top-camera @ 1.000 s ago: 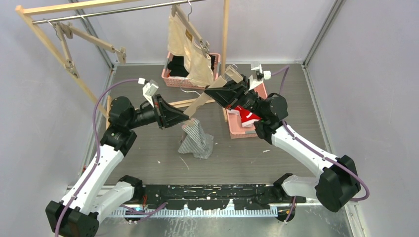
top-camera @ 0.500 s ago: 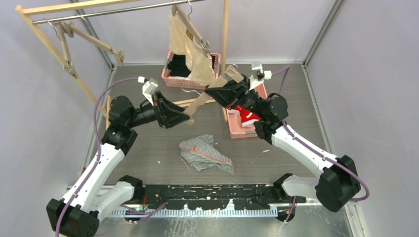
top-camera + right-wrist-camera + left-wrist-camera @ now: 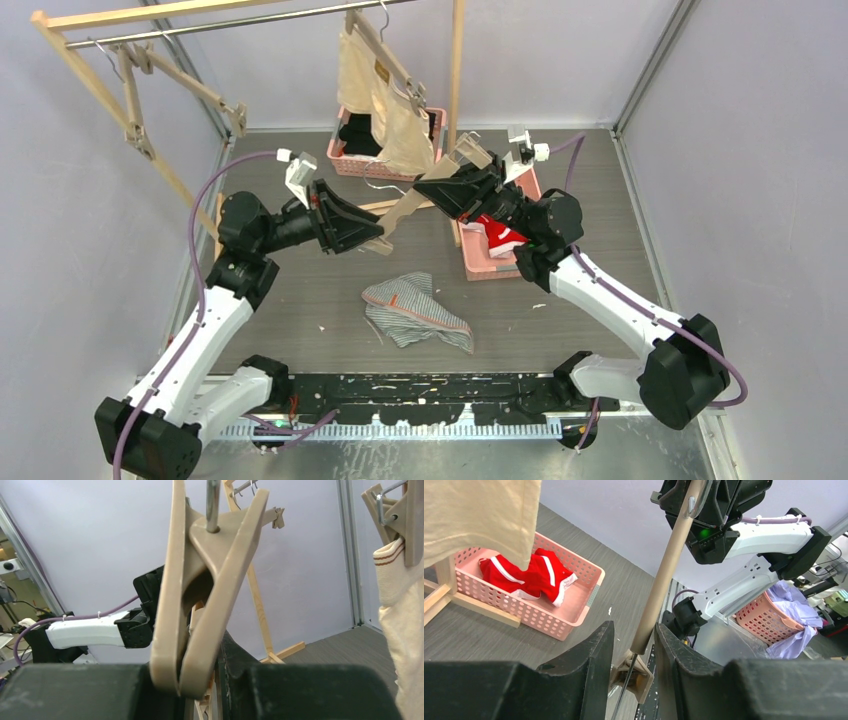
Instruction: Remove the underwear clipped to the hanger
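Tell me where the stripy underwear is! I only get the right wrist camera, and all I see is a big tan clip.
Observer: The striped underwear is off the hanger. It lies crumpled on the table, between the two arms.
Operator: Is the red one on the table too?
Observer: No. The red underwear sits inside a pink basket.
Operator: What's the other arm doing?
Observer: The left gripper is at the hanger's far end, with that end's clip between its fingers. I can't tell whether it is squeezing.
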Controlling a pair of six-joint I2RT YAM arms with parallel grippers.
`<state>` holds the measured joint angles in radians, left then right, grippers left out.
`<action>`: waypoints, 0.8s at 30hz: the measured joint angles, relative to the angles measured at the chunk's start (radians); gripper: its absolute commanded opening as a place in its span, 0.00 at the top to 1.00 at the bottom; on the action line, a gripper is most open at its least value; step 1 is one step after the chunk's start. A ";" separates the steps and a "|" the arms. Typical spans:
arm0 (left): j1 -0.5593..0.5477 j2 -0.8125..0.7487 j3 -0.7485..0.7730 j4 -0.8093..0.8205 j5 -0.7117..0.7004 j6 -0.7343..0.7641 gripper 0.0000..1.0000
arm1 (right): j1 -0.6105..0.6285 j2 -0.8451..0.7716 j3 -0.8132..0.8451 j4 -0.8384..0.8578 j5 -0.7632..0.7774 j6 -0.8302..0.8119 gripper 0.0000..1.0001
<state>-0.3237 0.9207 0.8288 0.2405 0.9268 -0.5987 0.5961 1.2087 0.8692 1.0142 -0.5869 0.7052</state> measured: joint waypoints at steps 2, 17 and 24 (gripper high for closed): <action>0.000 0.007 0.000 0.010 0.010 -0.012 0.64 | 0.000 0.001 0.000 0.003 -0.002 0.002 0.99; -0.002 0.063 0.002 0.077 0.103 -0.060 1.00 | -0.001 0.061 0.011 0.041 -0.002 0.051 0.99; -0.005 0.057 0.003 0.106 0.122 -0.042 1.00 | -0.003 0.066 0.023 0.040 0.001 0.086 0.69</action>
<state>-0.3283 0.9775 0.8314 0.3470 1.0485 -0.6403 0.5926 1.2751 0.8921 1.0546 -0.5858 0.7910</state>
